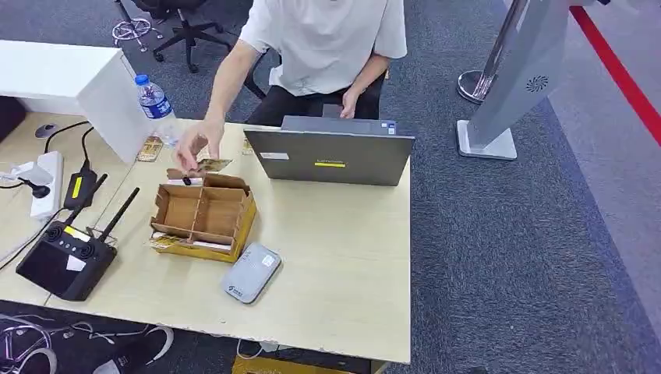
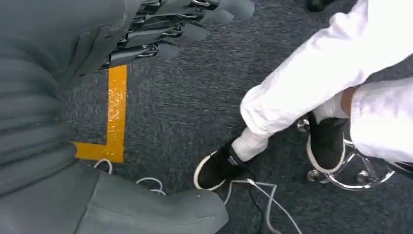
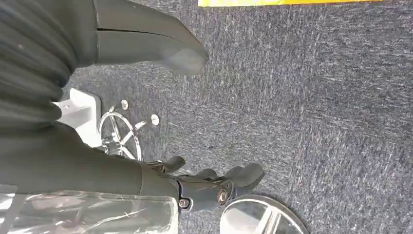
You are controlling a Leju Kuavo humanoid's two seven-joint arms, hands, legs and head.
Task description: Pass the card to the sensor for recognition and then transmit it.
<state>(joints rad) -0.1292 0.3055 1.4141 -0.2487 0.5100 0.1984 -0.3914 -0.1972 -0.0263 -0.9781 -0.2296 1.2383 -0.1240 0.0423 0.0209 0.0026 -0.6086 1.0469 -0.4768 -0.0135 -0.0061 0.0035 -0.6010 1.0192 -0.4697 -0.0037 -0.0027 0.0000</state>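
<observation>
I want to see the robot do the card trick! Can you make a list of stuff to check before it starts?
1. Card free to take: not ok, a person's hand holds it above the cardboard box.
2. Left hand free: ok, fingers apart, holding nothing, over the carpet.
3. Right hand free: ok, holding nothing, over the carpet.
4. Sensor reachable: ok, the grey device lies uncovered on the table, near the front edge.
5. Sensor switched on: cannot tell.
</observation>
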